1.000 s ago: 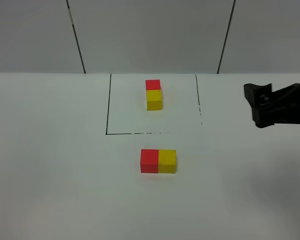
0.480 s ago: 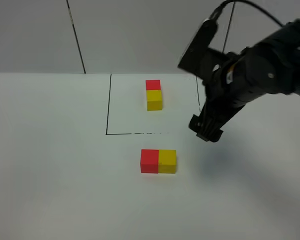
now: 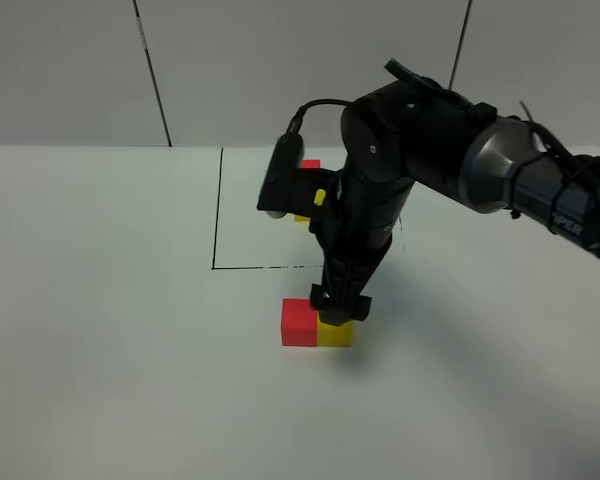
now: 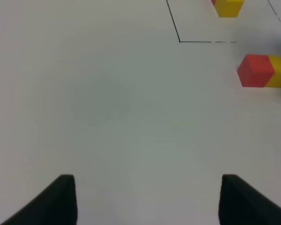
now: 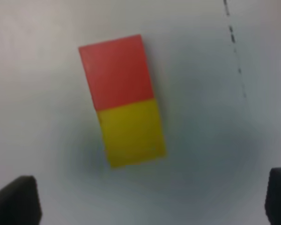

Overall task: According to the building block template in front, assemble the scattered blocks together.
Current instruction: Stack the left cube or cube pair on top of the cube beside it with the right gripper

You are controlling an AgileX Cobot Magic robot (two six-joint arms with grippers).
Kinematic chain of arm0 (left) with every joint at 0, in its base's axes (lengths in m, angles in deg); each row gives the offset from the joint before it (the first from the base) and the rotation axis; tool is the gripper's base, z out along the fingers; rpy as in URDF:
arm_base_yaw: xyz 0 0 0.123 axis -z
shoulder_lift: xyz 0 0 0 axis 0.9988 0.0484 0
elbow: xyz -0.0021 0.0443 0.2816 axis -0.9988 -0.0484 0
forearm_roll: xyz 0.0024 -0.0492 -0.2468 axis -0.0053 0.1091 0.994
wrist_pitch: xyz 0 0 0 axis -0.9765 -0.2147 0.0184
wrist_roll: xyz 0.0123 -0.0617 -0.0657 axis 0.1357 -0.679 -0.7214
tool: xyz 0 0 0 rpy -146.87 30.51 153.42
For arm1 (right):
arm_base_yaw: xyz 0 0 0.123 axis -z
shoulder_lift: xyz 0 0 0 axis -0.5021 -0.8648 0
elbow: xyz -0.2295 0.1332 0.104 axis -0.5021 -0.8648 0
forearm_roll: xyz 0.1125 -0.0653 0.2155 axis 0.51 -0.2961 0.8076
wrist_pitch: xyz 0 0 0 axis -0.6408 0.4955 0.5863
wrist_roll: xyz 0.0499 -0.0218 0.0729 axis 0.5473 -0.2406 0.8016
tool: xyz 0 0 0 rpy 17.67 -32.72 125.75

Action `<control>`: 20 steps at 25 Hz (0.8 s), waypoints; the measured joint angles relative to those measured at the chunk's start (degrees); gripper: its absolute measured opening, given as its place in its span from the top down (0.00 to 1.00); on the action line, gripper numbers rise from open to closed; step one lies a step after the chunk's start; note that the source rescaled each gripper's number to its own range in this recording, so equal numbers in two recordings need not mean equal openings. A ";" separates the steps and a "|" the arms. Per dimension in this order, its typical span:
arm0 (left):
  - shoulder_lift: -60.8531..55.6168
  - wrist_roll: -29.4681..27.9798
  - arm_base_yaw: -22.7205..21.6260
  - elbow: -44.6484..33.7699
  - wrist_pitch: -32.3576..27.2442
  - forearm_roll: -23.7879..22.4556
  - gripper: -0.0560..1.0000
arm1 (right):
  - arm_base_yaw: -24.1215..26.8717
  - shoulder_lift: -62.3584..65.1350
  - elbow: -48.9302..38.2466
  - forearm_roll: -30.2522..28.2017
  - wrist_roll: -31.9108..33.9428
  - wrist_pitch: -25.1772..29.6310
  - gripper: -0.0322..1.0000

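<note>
The right gripper point(image 3: 338, 306) is poised with jaws spread wide and empty, the loose red cube point(image 5: 114, 70) and yellow cube point(image 5: 131, 131) lying touching just ahead of the tips, in line with the gap. The left gripper point(image 4: 147, 201) is likewise open on nothing, those cubes well ahead of its jaws and off to one side. The cubes are judged light, rigid and smooth, best taken squarely across two opposite free faces. Two grippers, one frame point(image 3: 216, 220), one template point(image 4: 228, 7) beyond the right jaws, and four cubes, two red and two yellow, are counted.
</note>
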 joint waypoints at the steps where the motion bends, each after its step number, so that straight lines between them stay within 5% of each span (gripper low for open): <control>1: 0.00 0.00 0.00 0.00 0.00 0.00 0.59 | -0.37 -1.11 0.98 0.59 -0.38 0.31 0.10; 20: 0.00 0.00 0.00 0.00 0.00 0.00 0.59 | -1.77 -14.44 6.46 0.49 -1.23 -0.42 0.18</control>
